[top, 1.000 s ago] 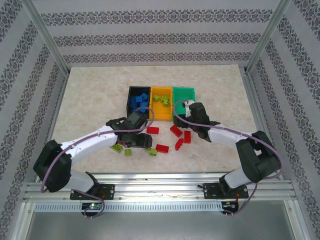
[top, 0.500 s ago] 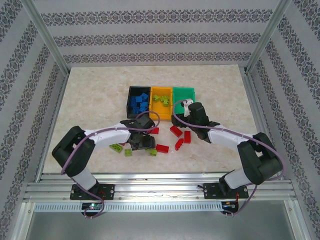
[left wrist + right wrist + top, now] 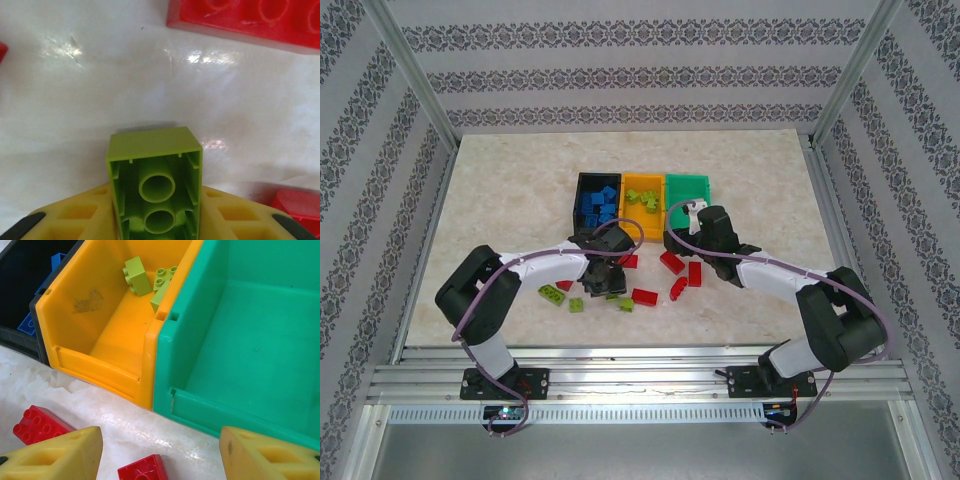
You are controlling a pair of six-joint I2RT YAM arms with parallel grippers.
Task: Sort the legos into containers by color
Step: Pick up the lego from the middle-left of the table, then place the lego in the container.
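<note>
Marble-patterned tabletop (image 3: 500, 200) inside a booth of striped wallpaper, three bins side by side in a row. Orange-yellow bin (image 3: 643, 177) as landmark: black bin (image 3: 599, 176) touching its left side, blue bricks (image 3: 598, 205) inside; green bin (image 3: 250, 340) touching its right side, bare as far as visible. A few lime pieces (image 3: 137, 275) already lying at the back of the orange-yellow bin.

At the left jaws: closed on a lime green brick (image 3: 155, 170), yellow fingers (image 3: 235, 220) pressing both long sides, hollow underside turned toward the wrist camera, front end sticking out past the tips. Low over the tabletop, in front of the orange-yellow bin and a little to its left. Lifted or resting: cannot tell.

At the right jaws: wide apart, nothing between, hovering just in front of the seam between orange-yellow bin and green bin.

Loose stock: red bricks (image 3: 672, 262) scattered in front of the orange-yellow bin, more lime bricks (image 3: 553, 293) to its front-left.

Likely step: carrying the held brick to the orange-yellow bin. Risks, by judgement:
- Grip on the rear part only, so a possible pivot or slip on smooth plastic during the lift.
- Right jaws parked at the front wall of the orange-yellow bin, so a possible clash on the way in.
- Early release, then a bounce off the rim onto the tabletop or into the black bin.
- Colour lure of the green bin, the wrong home given the lime already sorted.
</note>
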